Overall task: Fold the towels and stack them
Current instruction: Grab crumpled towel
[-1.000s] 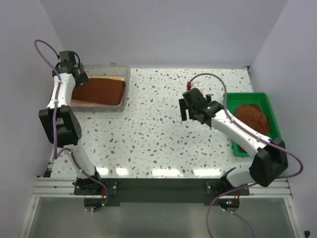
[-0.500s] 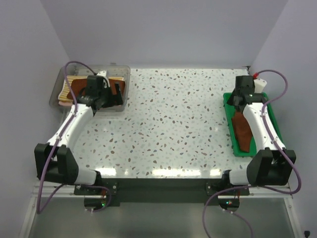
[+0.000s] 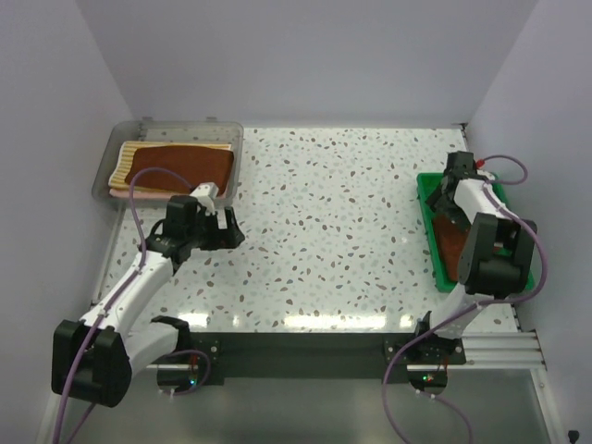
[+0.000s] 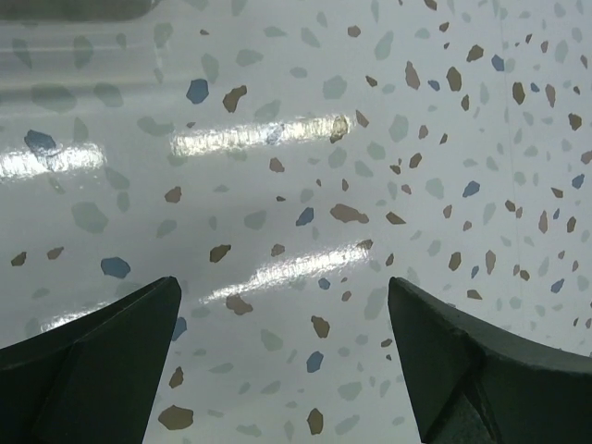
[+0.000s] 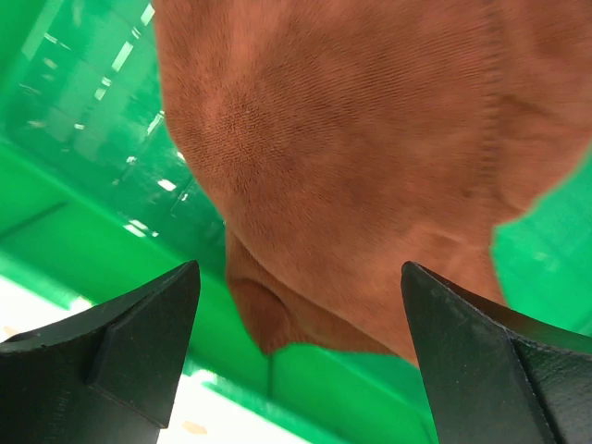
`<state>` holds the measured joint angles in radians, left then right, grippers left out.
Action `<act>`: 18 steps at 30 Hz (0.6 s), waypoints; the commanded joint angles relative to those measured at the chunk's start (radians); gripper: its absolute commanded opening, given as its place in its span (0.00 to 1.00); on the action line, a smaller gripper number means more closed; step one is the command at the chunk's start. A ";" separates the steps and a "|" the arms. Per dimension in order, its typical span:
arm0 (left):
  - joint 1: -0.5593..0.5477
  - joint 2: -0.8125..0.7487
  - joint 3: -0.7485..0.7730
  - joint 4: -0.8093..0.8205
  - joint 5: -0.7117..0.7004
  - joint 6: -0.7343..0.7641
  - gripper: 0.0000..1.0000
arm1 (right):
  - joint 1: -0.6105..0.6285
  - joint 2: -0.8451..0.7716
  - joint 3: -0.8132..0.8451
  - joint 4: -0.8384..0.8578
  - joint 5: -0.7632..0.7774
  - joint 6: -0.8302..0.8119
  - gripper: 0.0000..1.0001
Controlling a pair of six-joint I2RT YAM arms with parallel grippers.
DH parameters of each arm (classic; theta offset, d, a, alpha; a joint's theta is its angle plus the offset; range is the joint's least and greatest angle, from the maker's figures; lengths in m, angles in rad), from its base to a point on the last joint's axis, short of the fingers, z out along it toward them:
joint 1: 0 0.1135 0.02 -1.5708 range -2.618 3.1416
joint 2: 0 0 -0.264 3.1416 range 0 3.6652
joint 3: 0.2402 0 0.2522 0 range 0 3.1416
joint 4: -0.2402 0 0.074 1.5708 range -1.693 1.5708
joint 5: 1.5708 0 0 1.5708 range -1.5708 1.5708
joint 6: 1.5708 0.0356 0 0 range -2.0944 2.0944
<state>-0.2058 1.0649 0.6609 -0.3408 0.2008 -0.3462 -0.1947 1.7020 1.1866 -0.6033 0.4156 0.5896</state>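
Observation:
A rust-brown towel [image 3: 180,166] lies on top of the stack in the clear grey bin [image 3: 236,139]. A yellow-and-white striped towel [image 3: 123,164] and a salmon-pink one [image 3: 118,193] peek out at the stack's left edge. Another rust-brown towel [image 3: 451,248] lies crumpled in the green tray [image 3: 427,199]. My right gripper [image 3: 450,196] hangs low over that tray's far end. In the right wrist view its jaws [image 5: 301,273] stand open on either side of a corner of this towel [image 5: 351,157]. My left gripper [image 3: 218,232] is open over bare table [image 4: 277,185], in front of the bin.
The speckled white table [image 3: 324,222] stretches between the bin at the far left and the tray at the right edge. The tray's green wall [image 5: 83,213] runs close beside my right fingers. Enclosure walls stand on both sides.
My left arm has pulled back out of the bin and now hovers over the table in front of it. My right gripper has come down closer onto the brown towel in the tray.

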 commanded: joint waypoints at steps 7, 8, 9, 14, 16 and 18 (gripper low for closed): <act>-0.007 -0.031 -0.038 0.131 -0.009 0.052 1.00 | -0.034 0.131 -0.033 0.106 -0.110 0.003 0.75; -0.007 -0.031 -0.040 0.129 -0.017 0.053 1.00 | -0.034 0.142 -0.038 0.109 -0.116 -0.002 0.71; -0.007 -0.029 -0.038 0.128 -0.023 0.055 1.00 | -0.034 0.146 -0.048 0.112 -0.124 -0.014 0.60; -0.007 -0.020 -0.032 0.123 -0.058 0.056 1.00 | -0.037 0.134 -0.079 0.125 -0.113 -0.051 0.19; -0.007 -0.020 -0.033 0.125 -0.063 0.056 1.00 | -0.037 0.099 -0.074 0.116 -0.110 -0.069 0.01; -0.007 -0.010 -0.034 0.122 -0.067 0.053 1.00 | -0.037 0.049 -0.053 0.102 -0.097 -0.086 0.00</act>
<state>-0.2062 1.0538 0.6106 -0.2695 0.1566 -0.3172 -0.2359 1.8011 1.1400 -0.5030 0.3542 0.5217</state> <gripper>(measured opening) 0.997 0.052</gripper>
